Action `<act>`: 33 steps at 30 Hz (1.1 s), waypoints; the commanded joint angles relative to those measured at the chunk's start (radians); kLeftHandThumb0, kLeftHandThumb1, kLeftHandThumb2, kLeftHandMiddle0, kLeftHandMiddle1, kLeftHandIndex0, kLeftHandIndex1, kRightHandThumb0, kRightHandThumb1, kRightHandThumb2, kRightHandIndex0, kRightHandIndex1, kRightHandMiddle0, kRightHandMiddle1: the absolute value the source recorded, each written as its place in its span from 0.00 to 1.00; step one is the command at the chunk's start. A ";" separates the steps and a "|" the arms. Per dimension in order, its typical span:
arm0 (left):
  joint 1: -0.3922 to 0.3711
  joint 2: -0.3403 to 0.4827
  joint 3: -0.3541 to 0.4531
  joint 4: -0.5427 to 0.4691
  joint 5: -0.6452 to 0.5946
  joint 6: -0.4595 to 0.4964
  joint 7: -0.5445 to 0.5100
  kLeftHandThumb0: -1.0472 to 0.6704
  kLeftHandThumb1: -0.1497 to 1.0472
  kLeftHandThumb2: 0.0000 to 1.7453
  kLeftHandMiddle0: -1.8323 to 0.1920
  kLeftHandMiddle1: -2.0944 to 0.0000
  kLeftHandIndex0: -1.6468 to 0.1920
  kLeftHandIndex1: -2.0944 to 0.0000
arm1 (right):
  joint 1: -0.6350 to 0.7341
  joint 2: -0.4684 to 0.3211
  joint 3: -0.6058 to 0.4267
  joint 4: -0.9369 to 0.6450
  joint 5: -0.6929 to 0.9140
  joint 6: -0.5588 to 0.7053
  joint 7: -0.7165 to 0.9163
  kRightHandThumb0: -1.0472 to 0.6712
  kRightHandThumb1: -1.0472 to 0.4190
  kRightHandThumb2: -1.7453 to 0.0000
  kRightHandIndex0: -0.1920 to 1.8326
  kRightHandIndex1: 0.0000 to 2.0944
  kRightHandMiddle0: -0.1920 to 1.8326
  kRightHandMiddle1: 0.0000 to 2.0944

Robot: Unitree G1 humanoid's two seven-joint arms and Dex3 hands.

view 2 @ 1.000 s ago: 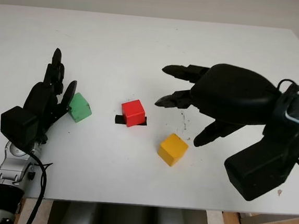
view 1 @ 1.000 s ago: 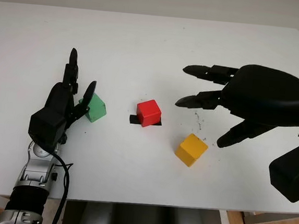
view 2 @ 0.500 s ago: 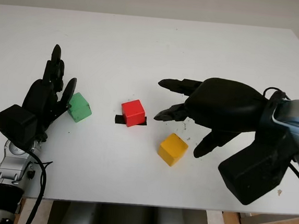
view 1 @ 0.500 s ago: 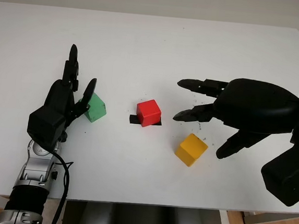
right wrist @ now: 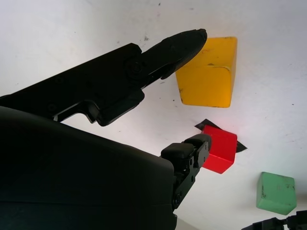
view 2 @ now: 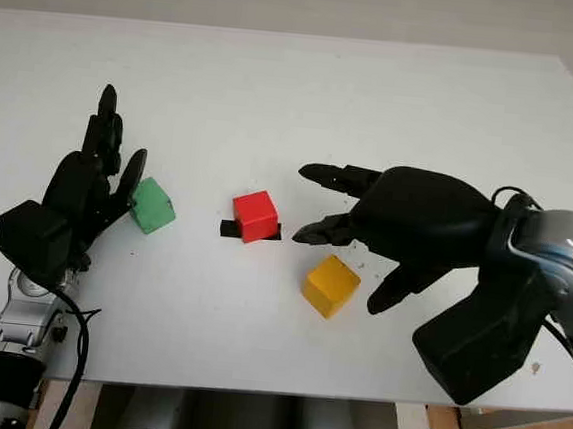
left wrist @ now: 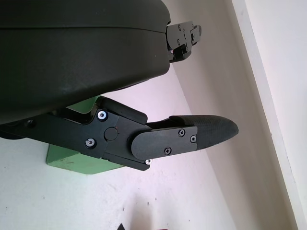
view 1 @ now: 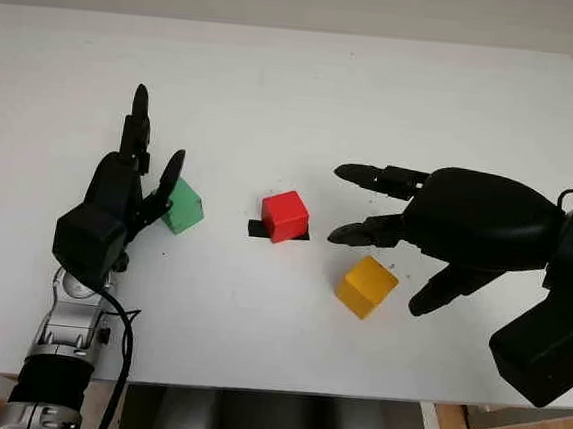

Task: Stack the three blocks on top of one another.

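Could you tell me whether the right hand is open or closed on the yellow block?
Open: the right hand hovers beside the yellow block, which sits on the table, ungrasped.

green block (left wrist: 79,160): beside left robot hand (left wrist: 144,139) | black tape (view 1: 255,229): partly under red block (view 1: 285,215)

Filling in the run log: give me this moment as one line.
stack: not started | right hand: open, above yellow block | left hand: open, beside green block | red block: on black mark
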 commanded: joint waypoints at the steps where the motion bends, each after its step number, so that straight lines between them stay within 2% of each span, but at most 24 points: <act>1: 0.010 -0.001 0.005 -0.021 -0.001 0.001 0.000 0.19 1.00 0.31 1.00 0.97 1.00 0.98 | 0.019 0.016 0.000 0.015 -0.009 -0.015 -0.027 0.23 0.13 0.97 0.08 0.03 0.36 0.05; 8: 0.014 -0.001 0.006 -0.025 -0.001 0.003 0.002 0.19 1.00 0.31 0.99 0.97 0.99 0.97 | 0.010 0.037 0.017 0.074 -0.059 -0.053 -0.095 0.26 0.13 0.97 0.09 0.03 0.39 0.07; 29: 0.015 0.001 0.004 -0.030 -0.008 0.009 -0.010 0.19 1.00 0.30 1.00 0.98 1.00 0.98 | -0.013 0.056 0.050 0.147 -0.110 -0.102 -0.151 0.23 0.14 0.97 0.13 0.03 0.40 0.15; 30: 0.017 0.001 0.005 -0.032 -0.009 0.011 -0.010 0.19 1.00 0.30 1.00 0.98 1.00 0.98 | -0.012 0.058 0.050 0.148 -0.104 -0.101 -0.151 0.23 0.15 0.97 0.13 0.03 0.39 0.17; 33: 0.018 0.001 0.004 -0.036 0.003 0.013 0.002 0.19 1.00 0.30 0.99 0.97 1.00 0.98 | -0.010 0.070 0.050 0.158 -0.079 -0.110 -0.156 0.24 0.14 0.97 0.15 0.03 0.31 0.35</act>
